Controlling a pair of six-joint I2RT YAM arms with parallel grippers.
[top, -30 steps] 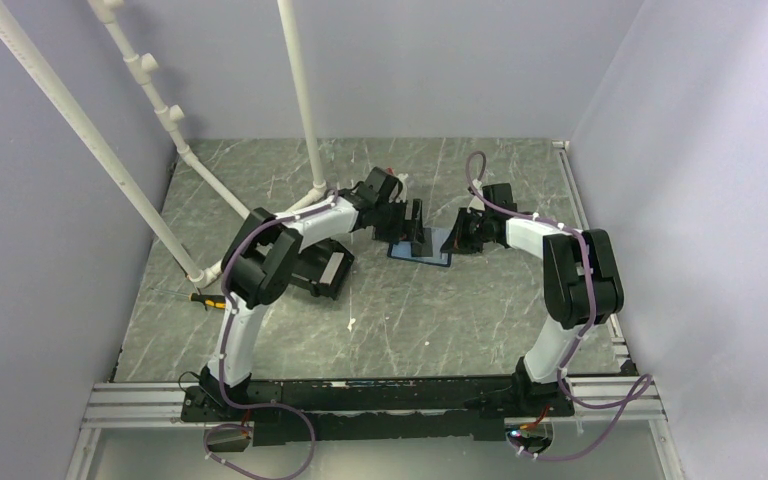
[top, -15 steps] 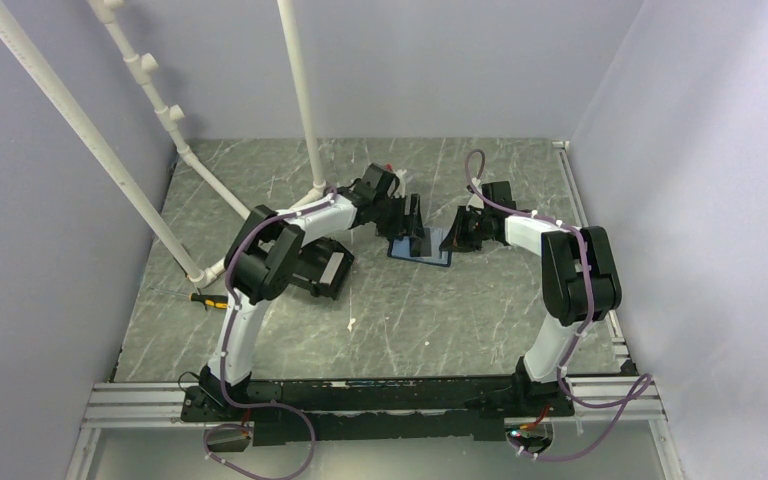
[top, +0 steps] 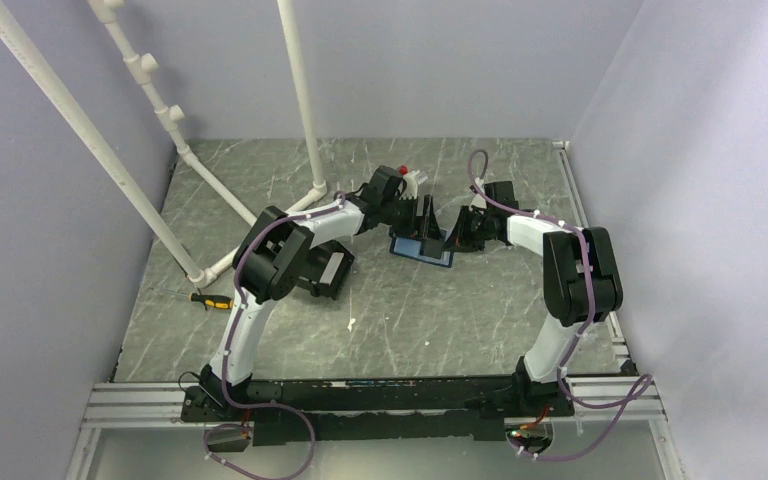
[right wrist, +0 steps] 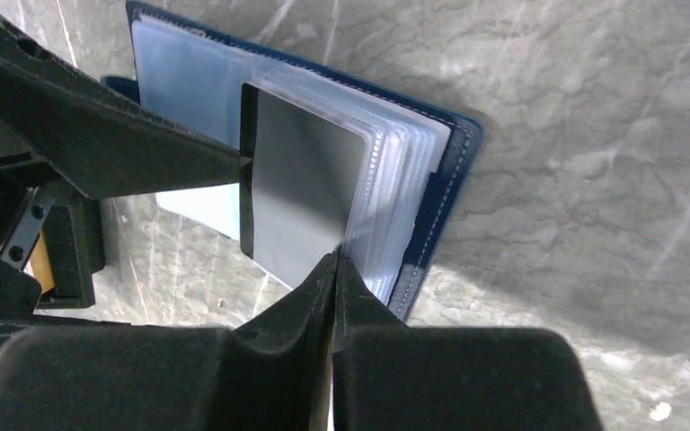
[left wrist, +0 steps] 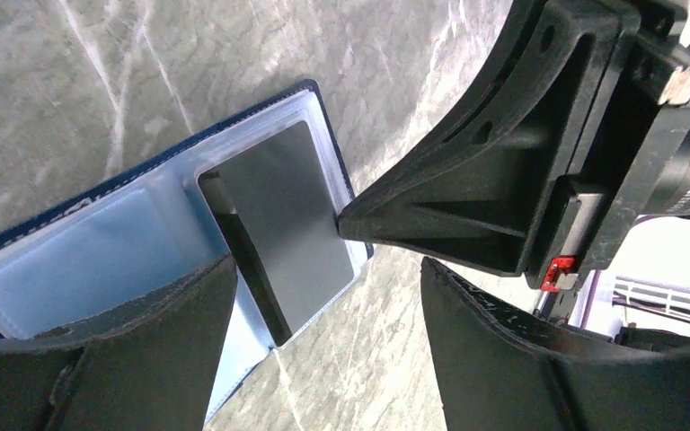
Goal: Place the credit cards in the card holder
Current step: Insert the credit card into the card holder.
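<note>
The card holder (right wrist: 445,193) lies open on the table (top: 390,310), pale blue inside facing up and navy rim all round. Bare table runs wide on the holder's near side, towards the arm bases. More of it lies beyond the holder, up to the back wall.

There is less room to the sides. The left gripper (left wrist: 328,263) crowds in from the holder's left and the right gripper (right wrist: 334,260) from its right. A black bin (top: 322,270) sits further left of the holder, and a screwdriver (top: 210,299) further left again, near the white pipes (top: 300,100).

From above, the opened holder's long axis runs left to right, its right end tipped slightly nearer the bases.

One credit card (right wrist: 301,184) is in view. It looks grey in the shade and lies on the holder's stack of clear sleeves, long sides parallel to the holder's outer stitched edge.

The left jaws are spread wide with nothing between them. One fingertip touches the card's edge on the side nearer the holder's fold. The right jaws are pressed together, their point at the card's outer corner. I cannot tell whether they nip a sleeve.

The count is one holder, one card, one bin and one screwdriver.
</note>
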